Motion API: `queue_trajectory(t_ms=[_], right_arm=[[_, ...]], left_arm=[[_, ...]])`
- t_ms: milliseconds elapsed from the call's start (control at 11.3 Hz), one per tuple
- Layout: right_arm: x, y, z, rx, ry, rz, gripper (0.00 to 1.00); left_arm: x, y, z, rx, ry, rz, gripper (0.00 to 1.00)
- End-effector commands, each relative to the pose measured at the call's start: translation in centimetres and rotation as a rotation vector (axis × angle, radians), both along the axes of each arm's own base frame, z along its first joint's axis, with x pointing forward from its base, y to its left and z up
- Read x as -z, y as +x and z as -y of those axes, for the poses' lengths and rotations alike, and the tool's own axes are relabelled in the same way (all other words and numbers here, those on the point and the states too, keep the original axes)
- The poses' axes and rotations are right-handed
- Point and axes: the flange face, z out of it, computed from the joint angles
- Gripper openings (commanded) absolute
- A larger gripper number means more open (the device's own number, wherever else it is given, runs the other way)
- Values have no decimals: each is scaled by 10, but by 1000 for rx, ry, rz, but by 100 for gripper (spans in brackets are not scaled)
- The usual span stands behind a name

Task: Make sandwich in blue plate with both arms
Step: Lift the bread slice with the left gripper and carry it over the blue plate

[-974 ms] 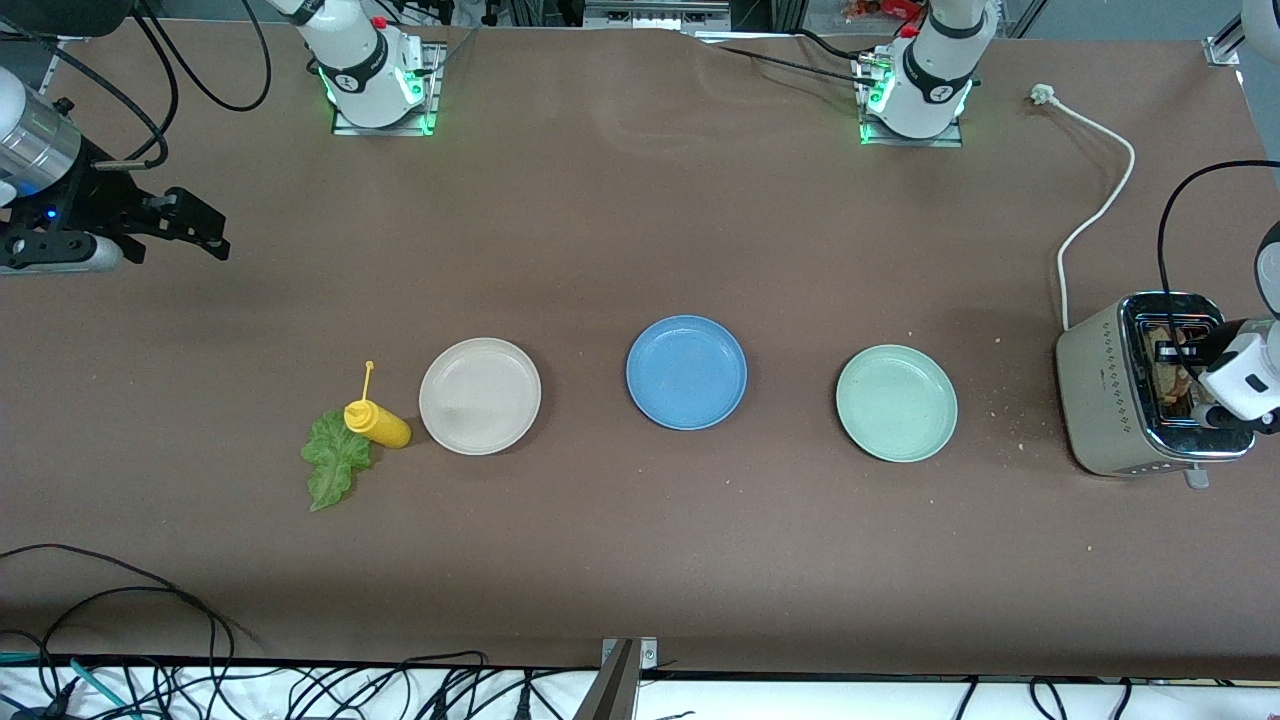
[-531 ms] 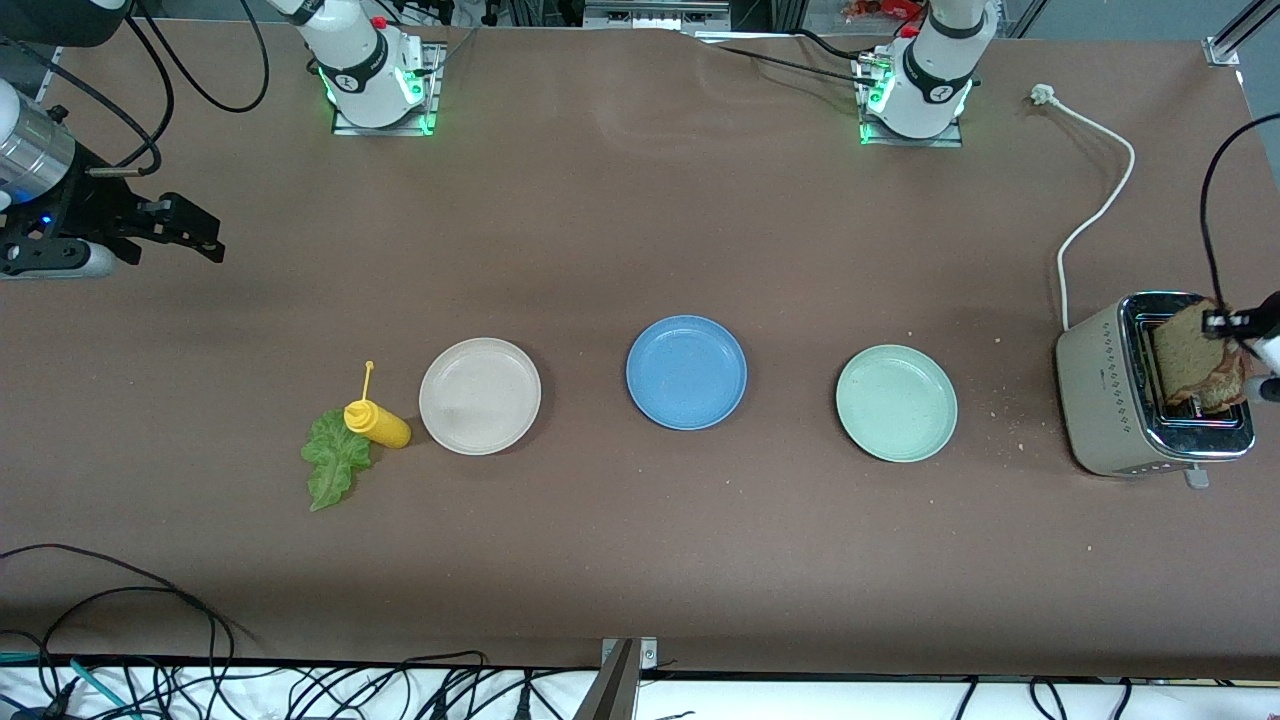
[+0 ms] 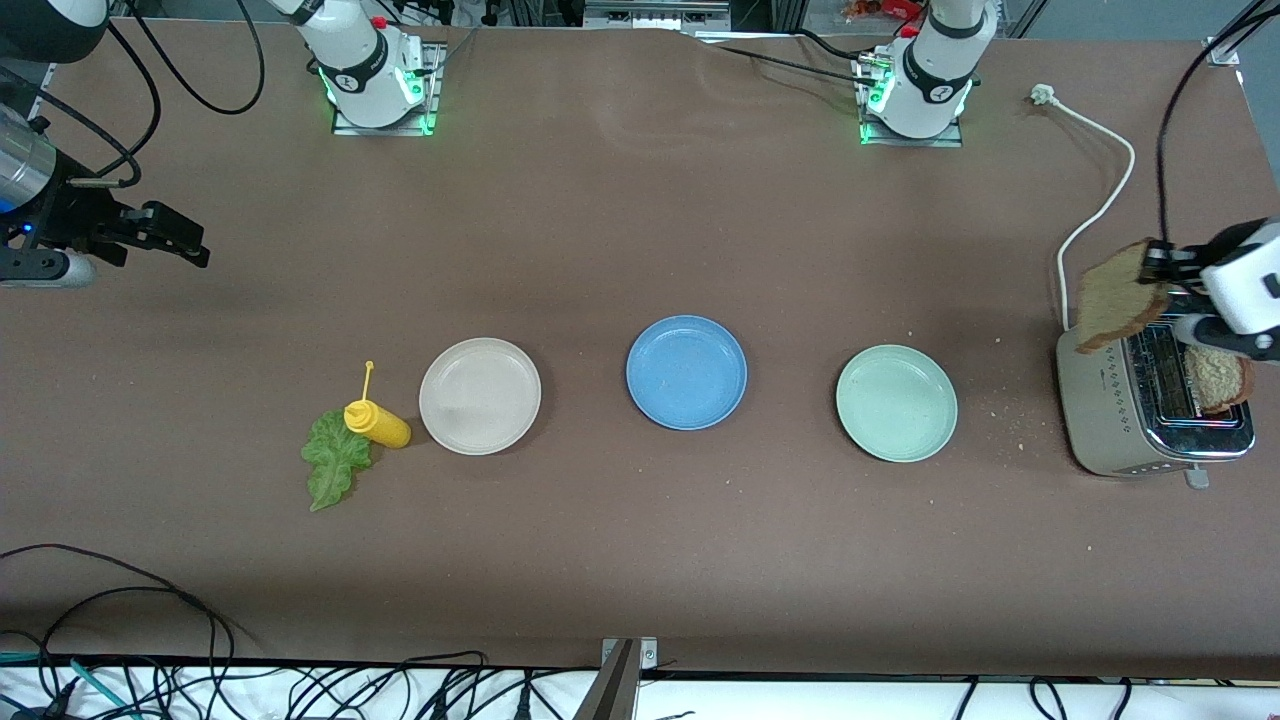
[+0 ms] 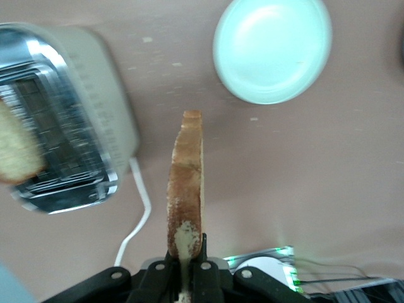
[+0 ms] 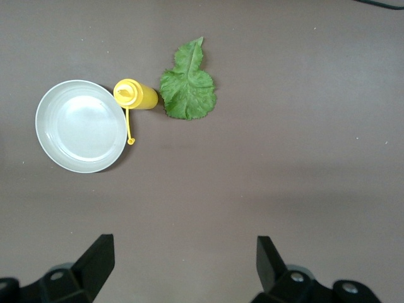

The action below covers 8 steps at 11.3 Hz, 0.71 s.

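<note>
The blue plate (image 3: 686, 372) lies bare in the middle of the table. Over the toaster (image 3: 1110, 405), my left gripper (image 3: 1158, 266) (image 4: 187, 252) is shut on the edge of a brown bread slice (image 3: 1120, 297) (image 4: 186, 177), which hangs clear of the slots. A second slice (image 3: 1218, 377) (image 4: 16, 154) sticks up from the toaster. A green lettuce leaf (image 3: 333, 462) (image 5: 188, 83) lies flat toward the right arm's end of the table. Above that end, my right gripper (image 3: 200, 247) (image 5: 186, 259) hovers open with nothing in it.
A beige plate (image 3: 480, 396) (image 5: 81, 126) sits beside a yellow squeeze bottle (image 3: 377, 423) (image 5: 136, 95) lying on its side against the lettuce. A pale green plate (image 3: 896, 402) (image 4: 271, 50) lies between the blue plate and the toaster. The toaster's white cord (image 3: 1100, 200) trails toward the left arm's base.
The left gripper pulled a bread slice up out of the toaster and carried it higher, toward the plates' side. The right gripper drifted slightly toward its end of the table.
</note>
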Motion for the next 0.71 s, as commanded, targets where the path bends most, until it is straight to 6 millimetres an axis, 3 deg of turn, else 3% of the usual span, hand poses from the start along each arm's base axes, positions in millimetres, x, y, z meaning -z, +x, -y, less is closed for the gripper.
queue_trajectory(t_ms=[0,177,354,443,620], right_arm=[[-9,-1,-1,-13,-9,-24,100],[-14,0,-1,-8,-1,-14,100],[-13,-1,0,-23,-10,-20,100],[-13,-3,-3,-27,-10,-36,100],[-11,-3,-7,-35,-8,-40,100]], left_arm=[[19,3,74,2,-223,-68,0],[61,13,151,4,-341,-149,0],[118,32,225,4,-515,-143,0],[135,36,262,-11,-576,-118,0],[157,43,306,-60,-651,-74,0]])
